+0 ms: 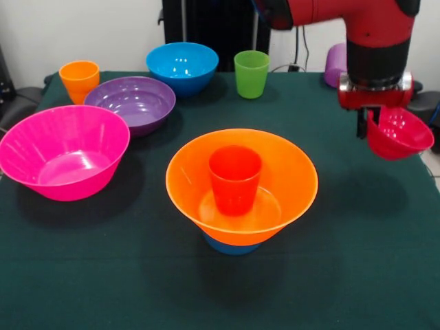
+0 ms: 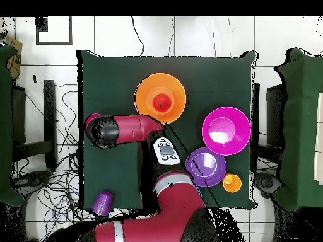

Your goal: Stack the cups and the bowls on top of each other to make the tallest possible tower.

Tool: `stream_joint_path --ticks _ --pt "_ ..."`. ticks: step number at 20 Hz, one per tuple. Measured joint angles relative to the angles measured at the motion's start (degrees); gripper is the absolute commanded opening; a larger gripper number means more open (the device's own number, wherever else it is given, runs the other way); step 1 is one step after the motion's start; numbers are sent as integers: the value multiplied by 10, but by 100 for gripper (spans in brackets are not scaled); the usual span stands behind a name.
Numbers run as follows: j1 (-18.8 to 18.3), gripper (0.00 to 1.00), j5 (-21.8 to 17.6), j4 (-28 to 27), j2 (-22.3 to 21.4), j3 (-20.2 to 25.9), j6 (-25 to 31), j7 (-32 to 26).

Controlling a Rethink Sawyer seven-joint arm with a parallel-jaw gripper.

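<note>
Nearest to the front camera stands the tower (image 1: 240, 199): the small light-blue bowl (image 1: 230, 246) is at the bottom, with only its lower part showing, the large orange bowl (image 1: 242, 182) sits on it with the mouth up, and the red-orange cup (image 1: 235, 179) stands upright inside the orange bowl, close to its middle. I think the wide bowl is placed so that it makes a stable seat for the cup, although a wide bowl on a small base can tip easily. A little further, at the left of the front view, the large pink bowl (image 1: 63, 151) rests on the green table cloth (image 1: 357, 275), well apart from the tower. At the right, the gripper (image 1: 377, 118) pinches the rim of the small red bowl (image 1: 399, 134) and holds it tilted above the table, beside the tower and not over it; in my judgement this bowl is the next piece, and it must be brought over the cup and probably turned to sit well. Behind the pink bowl is the medium purple bowl (image 1: 130, 102), then the yellow-orange cup (image 1: 80, 80), the medium blue bowl (image 1: 182, 66) and the green cup (image 1: 251, 73), all upright and waiting at the far edge. The purple cup (image 1: 335, 65) lies far right, partly hidden by the arm.
</note>
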Motion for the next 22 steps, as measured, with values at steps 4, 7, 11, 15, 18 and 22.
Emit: stream_joint_path --ticks 4,7,11,15,18,22 --pt "0 0 0 6 -44 0 48 0" --pt "-3 0 0 6 -63 0 72 0" --pt "-13 0 -1 3 -73 0 89 0" --pt "-20 0 -15 -17 -74 -5 100 0" --pt "-24 0 -35 -46 -73 -6 110 0" --pt "-30 0 -52 -84 -68 -6 127 0"
